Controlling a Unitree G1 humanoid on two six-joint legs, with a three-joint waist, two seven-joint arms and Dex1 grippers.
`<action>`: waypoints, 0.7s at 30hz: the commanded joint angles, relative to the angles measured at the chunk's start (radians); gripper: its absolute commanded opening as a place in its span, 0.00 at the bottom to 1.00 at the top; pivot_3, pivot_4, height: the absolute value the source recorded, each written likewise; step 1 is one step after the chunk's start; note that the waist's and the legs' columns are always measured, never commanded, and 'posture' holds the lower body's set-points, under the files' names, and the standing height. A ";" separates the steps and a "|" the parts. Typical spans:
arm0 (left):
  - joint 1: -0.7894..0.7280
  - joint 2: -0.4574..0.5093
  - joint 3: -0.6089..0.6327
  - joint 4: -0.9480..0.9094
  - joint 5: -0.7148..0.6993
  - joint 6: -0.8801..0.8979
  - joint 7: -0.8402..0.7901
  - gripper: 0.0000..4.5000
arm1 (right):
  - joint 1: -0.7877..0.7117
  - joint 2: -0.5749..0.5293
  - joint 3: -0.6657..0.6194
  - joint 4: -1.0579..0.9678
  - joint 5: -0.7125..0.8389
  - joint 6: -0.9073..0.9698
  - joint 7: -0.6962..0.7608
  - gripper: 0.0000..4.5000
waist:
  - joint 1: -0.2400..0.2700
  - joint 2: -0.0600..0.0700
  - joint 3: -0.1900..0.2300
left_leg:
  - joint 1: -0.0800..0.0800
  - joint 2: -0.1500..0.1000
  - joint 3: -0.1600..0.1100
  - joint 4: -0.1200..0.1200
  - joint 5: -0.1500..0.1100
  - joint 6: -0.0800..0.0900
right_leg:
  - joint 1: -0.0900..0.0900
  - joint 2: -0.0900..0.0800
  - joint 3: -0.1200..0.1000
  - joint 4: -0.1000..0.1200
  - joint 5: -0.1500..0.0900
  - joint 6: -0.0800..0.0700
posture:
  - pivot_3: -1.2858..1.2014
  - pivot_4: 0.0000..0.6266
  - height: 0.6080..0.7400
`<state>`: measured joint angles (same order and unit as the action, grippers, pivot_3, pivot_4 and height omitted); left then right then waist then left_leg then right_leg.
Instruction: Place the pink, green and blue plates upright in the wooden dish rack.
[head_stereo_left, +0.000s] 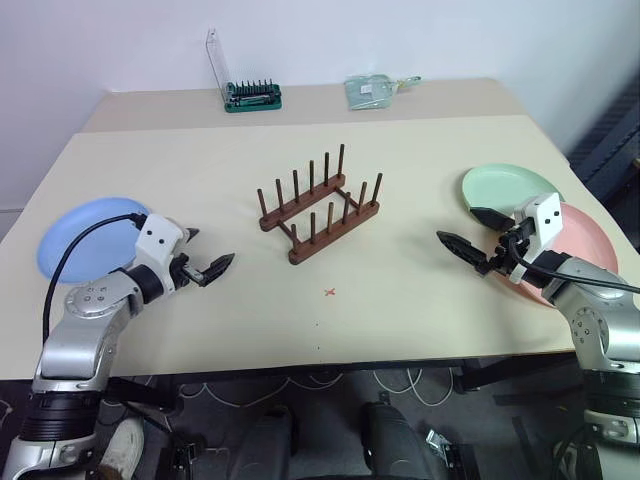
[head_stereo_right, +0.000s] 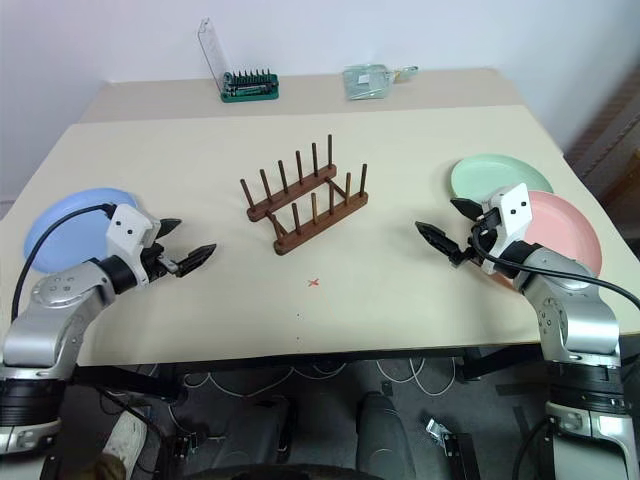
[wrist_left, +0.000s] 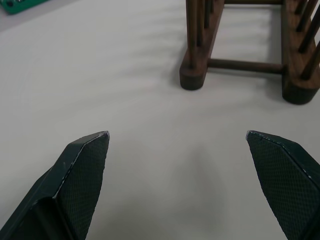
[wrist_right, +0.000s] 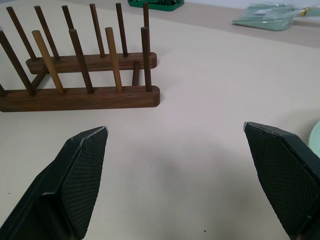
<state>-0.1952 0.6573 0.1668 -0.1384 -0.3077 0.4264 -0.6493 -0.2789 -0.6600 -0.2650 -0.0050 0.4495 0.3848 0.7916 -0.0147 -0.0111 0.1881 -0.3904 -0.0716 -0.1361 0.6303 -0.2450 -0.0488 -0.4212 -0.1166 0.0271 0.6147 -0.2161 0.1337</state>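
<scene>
The wooden dish rack (head_stereo_left: 320, 205) is seen at the middle of the beige tabletop (head_stereo_left: 400, 290), its pegs bare. The blue plate (head_stereo_left: 85, 235) is laid flat near the left edge; the green plate (head_stereo_left: 505, 185) and the pink plate (head_stereo_left: 585, 240) are laid flat at the right, the two touching. The left claw (head_stereo_left: 208, 262) and the right claw (head_stereo_left: 470, 240) are both held released above the tabletop, grasping nothing. A small red cross (head_stereo_left: 329, 292) is marked just in front of the rack. No writing can be read.
</scene>
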 joint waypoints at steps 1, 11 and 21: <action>0.003 -0.012 -0.035 -0.053 0.014 -0.007 0.002 1.00 | -0.032 -0.017 0.006 -0.003 -0.012 -0.025 0.010 0.99 | -0.001 0.000 0.000 | 0.000 0.000 0.000 0.000 0.000 0.000 | 0.000 0.000 0.000 0.000 0.000 0.000 | 0.52 0.24 1.00; 0.040 -0.072 -0.127 -0.135 0.006 0.031 -0.013 1.00 | -0.075 -0.047 0.069 0.035 -0.070 -0.043 0.069 0.99 | 0.000 0.000 0.000 | 0.000 0.000 0.000 0.000 0.000 0.000 | 0.000 0.000 0.000 0.000 0.000 0.000 | 0.52 0.24 1.00; -0.054 -0.100 -0.284 0.019 0.089 -0.016 -0.088 1.00 | 0.035 -0.025 0.052 -0.156 -0.030 0.037 0.018 0.99 | 0.004 0.000 0.000 | 0.000 0.000 0.000 0.001 0.000 0.000 | 0.000 0.000 0.000 0.000 0.000 0.000 | 0.52 0.24 1.00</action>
<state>-0.2252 0.5538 -0.1037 -0.1461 -0.2379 0.4434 -0.7226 -0.2546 -0.6845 -0.1760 -0.0906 0.3968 0.4106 0.8264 -0.0107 -0.0113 0.1881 -0.3905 -0.0719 -0.1362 0.6310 -0.2450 -0.0488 -0.4207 -0.1167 0.0270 0.6145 -0.2161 0.1337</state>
